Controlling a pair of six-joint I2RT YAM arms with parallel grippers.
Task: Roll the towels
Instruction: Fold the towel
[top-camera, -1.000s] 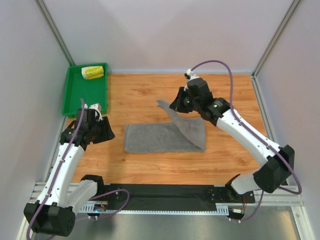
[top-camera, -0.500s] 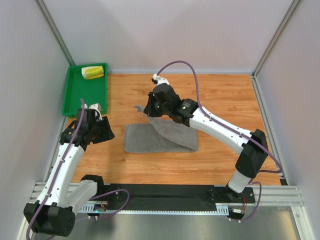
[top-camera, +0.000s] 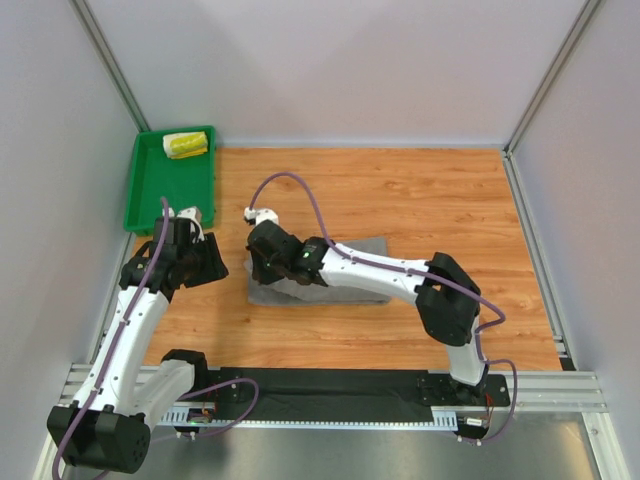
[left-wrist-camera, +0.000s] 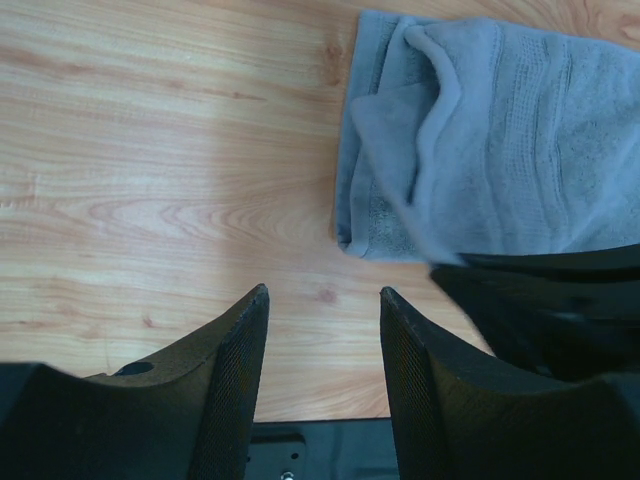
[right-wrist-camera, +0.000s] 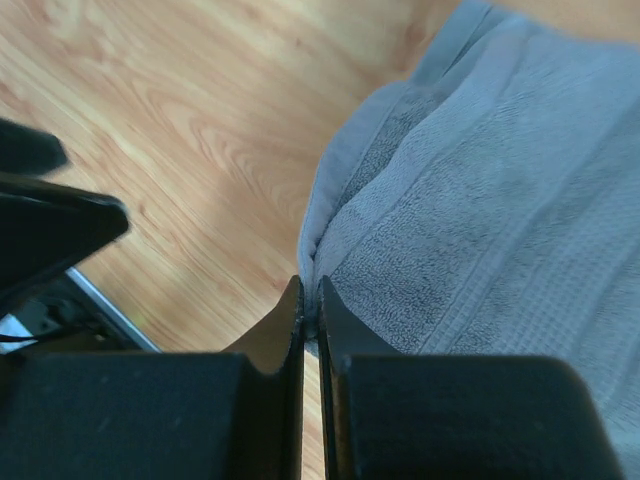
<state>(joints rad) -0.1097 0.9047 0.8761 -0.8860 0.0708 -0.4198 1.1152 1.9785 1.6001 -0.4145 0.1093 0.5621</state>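
One wooden table (top-camera: 440, 200) carries everything; two arms rise from its near edge; there are two towels, one grey towel (top-camera: 340, 292) and one small towel (top-camera: 186, 145) in white and yellow with a green-yellow print; there is one green tray (top-camera: 170, 200), at the far left corner of the table.

The right arm reaches across to the left, and the right claw (right-wrist-camera: 311, 300) is clenched on the grey towel; its two fingers meet on a thin fold of cloth at the towel's left end, well above the wood. The left claw (left-wrist-camera: 323, 295) stands partly open and grasps nothing; it hangs over bare wood just beside the grey towel's left end, not touching it.

The grey towel lies in the middle of the table with its long axis running left to right, parallel to the near edge; it is doubled, with an upper layer resting on the lower one and bunched into soft folds toward the left end. The small towel is rolled up and sits at the far end of the tray, well apart from the grey one; its long axis also runs roughly left to right, slightly tilted.
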